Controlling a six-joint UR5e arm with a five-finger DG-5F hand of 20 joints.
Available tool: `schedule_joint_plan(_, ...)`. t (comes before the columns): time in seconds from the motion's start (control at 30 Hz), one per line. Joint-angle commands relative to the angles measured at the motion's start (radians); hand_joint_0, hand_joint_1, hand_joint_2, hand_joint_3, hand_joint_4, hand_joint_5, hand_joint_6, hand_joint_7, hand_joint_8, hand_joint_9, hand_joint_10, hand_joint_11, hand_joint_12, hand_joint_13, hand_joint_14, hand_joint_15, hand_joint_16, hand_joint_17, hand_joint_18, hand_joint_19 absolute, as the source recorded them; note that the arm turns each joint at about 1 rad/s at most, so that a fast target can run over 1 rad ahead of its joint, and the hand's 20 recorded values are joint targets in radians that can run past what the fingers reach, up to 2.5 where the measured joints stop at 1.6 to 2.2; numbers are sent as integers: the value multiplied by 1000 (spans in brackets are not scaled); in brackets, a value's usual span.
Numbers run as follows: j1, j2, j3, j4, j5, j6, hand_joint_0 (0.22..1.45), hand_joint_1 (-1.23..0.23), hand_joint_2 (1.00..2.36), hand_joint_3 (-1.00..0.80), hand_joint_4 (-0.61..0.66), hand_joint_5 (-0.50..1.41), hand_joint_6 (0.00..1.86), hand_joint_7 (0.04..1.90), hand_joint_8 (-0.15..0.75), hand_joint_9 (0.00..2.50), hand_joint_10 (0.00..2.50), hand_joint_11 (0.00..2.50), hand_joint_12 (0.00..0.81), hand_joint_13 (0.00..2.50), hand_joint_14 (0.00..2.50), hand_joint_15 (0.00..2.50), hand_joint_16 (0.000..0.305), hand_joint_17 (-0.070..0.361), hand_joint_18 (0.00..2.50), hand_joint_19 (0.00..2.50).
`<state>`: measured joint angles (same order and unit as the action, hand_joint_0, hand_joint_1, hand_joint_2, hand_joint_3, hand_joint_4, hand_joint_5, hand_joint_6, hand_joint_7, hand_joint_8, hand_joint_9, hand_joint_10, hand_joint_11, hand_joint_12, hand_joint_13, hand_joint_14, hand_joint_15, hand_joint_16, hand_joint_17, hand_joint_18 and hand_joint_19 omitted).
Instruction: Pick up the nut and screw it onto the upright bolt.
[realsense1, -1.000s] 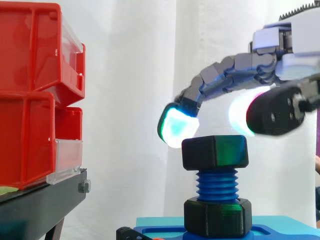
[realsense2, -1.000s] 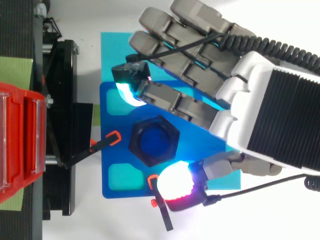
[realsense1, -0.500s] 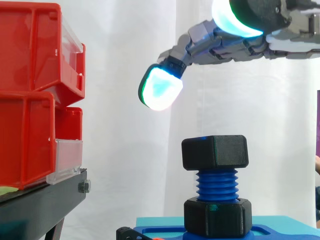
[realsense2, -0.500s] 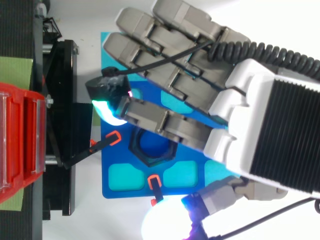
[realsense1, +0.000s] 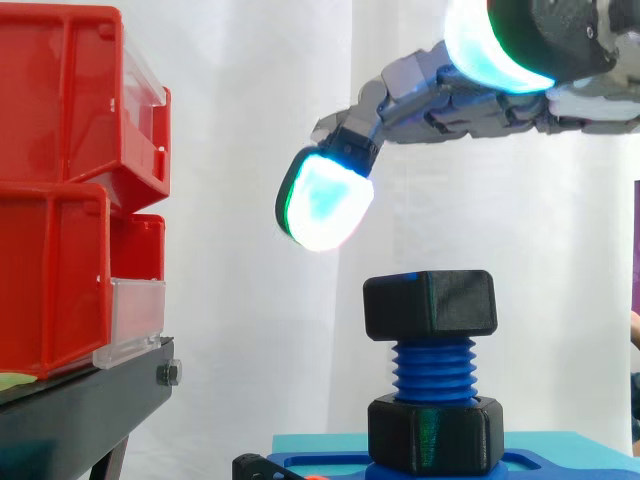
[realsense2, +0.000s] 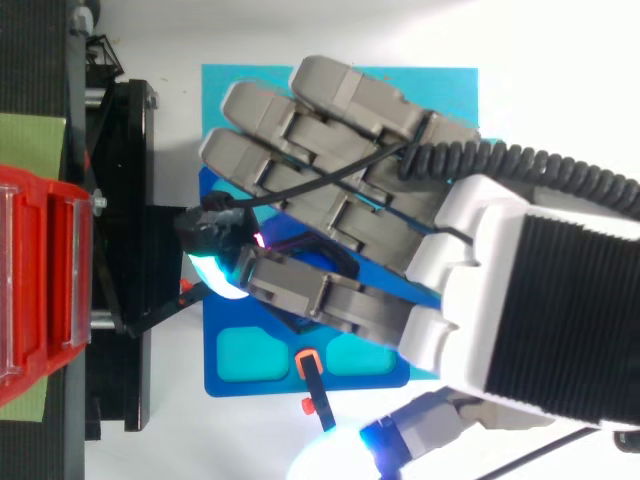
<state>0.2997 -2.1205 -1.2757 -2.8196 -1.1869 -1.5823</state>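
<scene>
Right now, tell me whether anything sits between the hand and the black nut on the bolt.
Nothing visible does. In the side view only open air separates the hand, at its lowest fingertip, from the black nut, which sits atop the blue bolt. The hand is open and holds nothing.

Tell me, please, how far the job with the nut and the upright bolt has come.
Not done yet, it seems: the black nut sits level on the top end of the blue bolt. In hand: nothing; the hand hovers above the nut, open and not touching it. Left, probably: more turns, since bare thread shows between this nut and the lower black hex piece at the bolt's foot.
</scene>
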Motion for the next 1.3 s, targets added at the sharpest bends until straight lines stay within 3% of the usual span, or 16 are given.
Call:
schedule_joint_plan(0.0, -7, -26, -1, -1, -13, 16, 453, -56, 1000, -500, 182, -207, 502, 719, 244, 144, 0, 0, 383, 107, 0, 0, 49, 109, 0, 0)
schedule_joint_plan(0.03, -10, -59, 6, 3, -39, 47, 454, -58, 1000, -500, 184, -206, 502, 724, 244, 144, 0, 0, 383, 109, 0, 0, 49, 109, 0, 0)
schedule_joint_plan(0.1, -10, -59, 9, 3, -60, 77, 456, -62, 1000, -500, 185, -205, 502, 730, 244, 148, 0, 0, 382, 116, 0, 0, 48, 109, 0, 0)
schedule_joint_plan(0.33, -13, -58, 32, -63, -69, 67, 461, -71, 1000, -500, 192, -201, 502, 755, 248, 160, 0, 0, 380, 126, 0, 0, 48, 108, 0, 0)
schedule_joint_plan(0.47, -11, -58, 32, -67, -66, 68, 462, -75, 1000, -500, 201, -195, 502, 785, 253, 170, 0, 0, 378, 134, 0, 0, 47, 106, 0, 0)
schedule_joint_plan(0.8, -33, -58, 32, -67, -77, 67, 468, -66, 1000, -500, 214, -186, 503, 840, 258, 194, 0, 0, 375, 162, 0, 0, 46, 104, 0, 0)
schedule_joint_plan(0.93, -44, -58, 35, -66, -100, 67, 470, -65, 1000, -500, 223, -183, 503, 863, 261, 207, 0, 0, 375, 173, 0, 0, 46, 103, 0, 0)
schedule_joint_plan(1.27, -63, -58, 35, -64, -118, 67, 477, -74, 1000, -500, 258, -157, 503, 1045, 266, 272, 0, 0, 367, 230, 0, 0, 44, 99, 0, 0)
